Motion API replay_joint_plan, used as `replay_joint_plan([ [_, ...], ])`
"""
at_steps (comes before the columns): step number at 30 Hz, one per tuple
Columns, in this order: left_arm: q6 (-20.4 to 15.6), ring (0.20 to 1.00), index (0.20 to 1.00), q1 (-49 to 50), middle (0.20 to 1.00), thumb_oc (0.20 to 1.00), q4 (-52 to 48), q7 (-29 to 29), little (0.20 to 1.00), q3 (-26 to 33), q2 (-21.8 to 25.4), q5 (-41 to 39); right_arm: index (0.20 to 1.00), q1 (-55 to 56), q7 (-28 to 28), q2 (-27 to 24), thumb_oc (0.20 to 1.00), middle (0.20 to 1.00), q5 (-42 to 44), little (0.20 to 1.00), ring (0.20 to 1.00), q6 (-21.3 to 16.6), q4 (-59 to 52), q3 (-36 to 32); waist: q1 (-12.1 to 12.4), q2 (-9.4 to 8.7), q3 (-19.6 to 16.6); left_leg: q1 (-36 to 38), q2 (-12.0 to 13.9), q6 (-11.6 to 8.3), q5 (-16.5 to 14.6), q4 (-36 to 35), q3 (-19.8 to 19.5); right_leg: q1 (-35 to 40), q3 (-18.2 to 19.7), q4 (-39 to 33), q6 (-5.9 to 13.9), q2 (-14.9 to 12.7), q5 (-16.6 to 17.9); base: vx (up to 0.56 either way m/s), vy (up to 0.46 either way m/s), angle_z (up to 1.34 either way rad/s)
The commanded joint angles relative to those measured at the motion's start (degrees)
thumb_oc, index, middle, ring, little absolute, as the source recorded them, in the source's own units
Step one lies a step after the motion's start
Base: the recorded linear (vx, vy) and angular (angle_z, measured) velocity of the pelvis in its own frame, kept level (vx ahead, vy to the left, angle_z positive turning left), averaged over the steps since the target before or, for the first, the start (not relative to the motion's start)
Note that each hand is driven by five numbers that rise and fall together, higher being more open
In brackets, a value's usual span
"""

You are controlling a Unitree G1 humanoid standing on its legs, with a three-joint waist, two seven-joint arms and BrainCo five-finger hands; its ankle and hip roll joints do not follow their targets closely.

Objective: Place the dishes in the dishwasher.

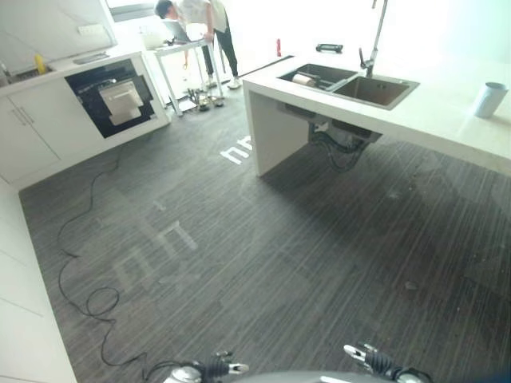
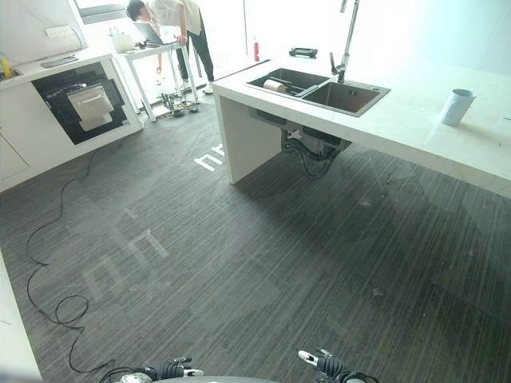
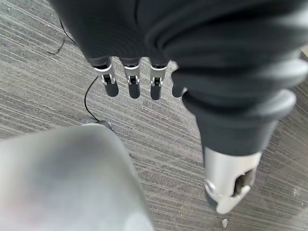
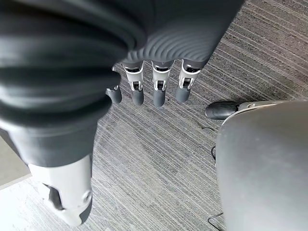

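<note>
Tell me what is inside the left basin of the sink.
In the left basin of the sink a pale roll-shaped item lies near the front wall. The near rim hides the basin floor just behind it, so anything there is covered. What the item is cannot be told.

Dark ribbed cover on left hand (image 3: 202, 72), silver fingers (image 3: 132, 79) with dark tips, right hand (image 4: 96, 62) alike

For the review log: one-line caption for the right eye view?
Kitchen overview: island counter with double sink and cup, closed dishwasher across the floor.
</note>
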Motion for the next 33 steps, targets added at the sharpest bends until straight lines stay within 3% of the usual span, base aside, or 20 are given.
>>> replay_joint_plan([
  [1,-2.88,1.0,1.0,-4.48,1.0,1.0,1.16,1.74,1.0,-1.45,0.88,0.43,1.0,-4.93,0.25,-0.41,1.0,1.0,-0.07,1.0,1.0,-2.91,0.62,1.39,0.55,-0.77,0.43,0.98,4.55,-4.22,-4.53,0.33,0.91,1.82,-0.45,0.34,8.93,-5.71,-3.26,0.0,0.0,0.0],
  [19,-4.89,1.0,1.0,-3.79,1.0,1.0,1.61,3.28,1.0,1.86,-1.07,-7.37,1.0,-5.49,-1.67,0.86,1.0,1.0,1.55,1.0,1.0,-4.03,0.25,1.95,1.53,-1.29,-0.08,1.22,4.49,-4.28,-4.61,0.33,0.29,2.32,-0.95,0.34,8.53,-5.62,-3.49,0.01,-0.005,0.02],
  [21,-6.44,1.0,1.0,-3.99,1.0,1.0,1.91,3.93,1.0,2.63,-1.82,-12.96,1.0,-5.58,-0.36,1.33,1.0,1.0,3.65,1.0,1.0,-3.67,-0.19,1.97,1.48,-1.39,0.09,1.35,4.59,-4.25,-4.6,0.33,0.19,2.44,-0.85,0.48,8.32,-5.44,-3.68,0.03,-0.067,0.02],
  [24,-9.72,1.0,1.0,-4.98,1.0,1.0,-1.05,4.37,1.0,3.32,-1.69,-16.07,1.0,-5.51,2.02,1.39,1.0,1.0,6.4,1.0,1.0,-4.86,-1.73,2.07,1.52,-1.26,0.3,1.44,4.9,-4.45,-4.31,0.33,0.01,2.56,-1.01,0.73,8.18,-5.17,-3.92,0.01,-0.081,0.03],
  [31,-8.55,1.0,1.0,-6.79,1.0,1.0,-7.45,8.45,1.0,5.17,-0.63,-20.45,1.0,-6.02,2.76,1.11,1.0,1.0,8.78,1.0,1.0,-5.67,-8.43,3.4,1.25,-1.06,0.83,1.52,5.86,-5.03,-3.37,0.33,-0.74,2.56,-0.31,1.48,7.32,-3.94,-4.69,0.0,-0.101,0.03],
  [33,-7.86,1.0,1.0,-7.35,1.0,1.0,-13.86,9.66,1.0,6.98,-0.1,-22.38,1.0,-5.69,1.98,0.04,1.0,1.0,9.74,1.0,1.0,-5.06,-16.15,4.0,0.83,-1.13,1.65,0.1,7.39,-6.18,-2.86,3.25,-1.68,1.56,0.51,3.72,5.96,-2.38,-6.03,-0.01,-0.219,0.04],
])
